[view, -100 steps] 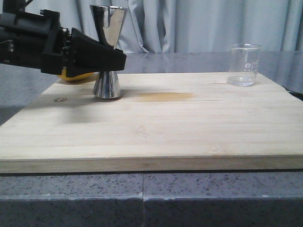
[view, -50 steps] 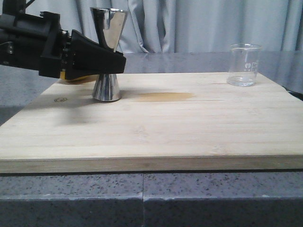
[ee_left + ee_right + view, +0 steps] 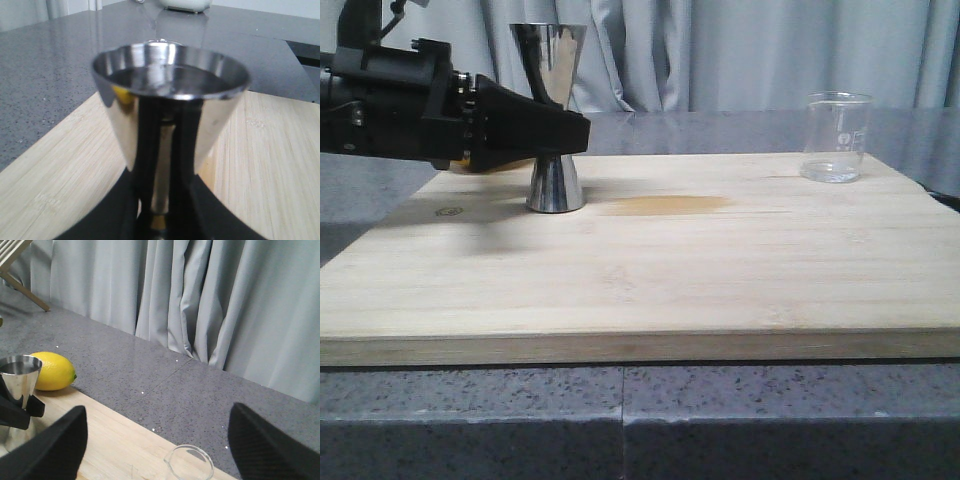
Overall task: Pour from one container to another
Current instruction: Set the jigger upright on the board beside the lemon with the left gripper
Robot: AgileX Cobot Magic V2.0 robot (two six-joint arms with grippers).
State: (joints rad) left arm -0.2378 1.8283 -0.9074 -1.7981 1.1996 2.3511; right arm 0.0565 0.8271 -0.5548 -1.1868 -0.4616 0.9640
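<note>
The steel jigger [image 3: 551, 60] stands upright at the back left of the wooden board [image 3: 640, 290], its base on or just above the wood. My left gripper [image 3: 570, 130] is shut on its narrow waist. Up close, the jigger [image 3: 170, 100] fills the left wrist view, with my left gripper [image 3: 162, 225] clamped at the narrow waist. The clear glass beaker [image 3: 835, 137] stands alone at the back right of the board. My right gripper [image 3: 157, 412] hangs open above and to the right of the beaker [image 3: 189, 465], touching nothing. It does not show in the front view.
A lemon [image 3: 50, 371] lies on the board's back left corner just behind the jigger [image 3: 17, 377], mostly hidden by my left arm in the front view. A darker amber patch [image 3: 665, 205] marks the board's middle. Grey curtains [image 3: 750, 50] close off the back.
My left gripper has carried the jigger a little to the right and its arm now lies more level. The beaker has not moved.
</note>
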